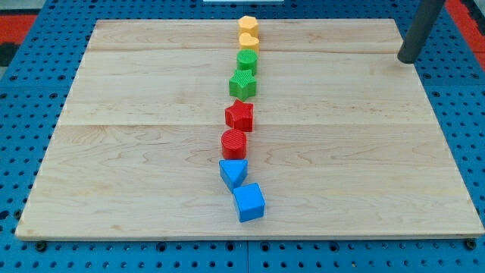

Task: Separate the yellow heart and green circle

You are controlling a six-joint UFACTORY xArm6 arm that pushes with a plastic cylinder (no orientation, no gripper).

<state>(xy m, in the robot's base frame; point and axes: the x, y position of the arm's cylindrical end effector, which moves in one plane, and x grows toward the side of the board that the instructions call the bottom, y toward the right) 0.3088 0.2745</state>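
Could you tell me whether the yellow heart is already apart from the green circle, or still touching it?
Still touching: the yellow heart sits right against the green circle, no board showing between. My tip is off at the view's right.

Wooden board (151, 152) on blue pegboard (30, 83)

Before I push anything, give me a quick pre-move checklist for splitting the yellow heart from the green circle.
1. My tip in view: ok, at the board's right edge near the view's top.
2. Yellow heart located: ok, second from the column's top.
3. Green circle located: ok, directly below the heart.
4. Gap between them: not ok, they touch.
5. Tip clear of all blocks: ok.
6. Yellow hexagon crowds the heart: not ok.
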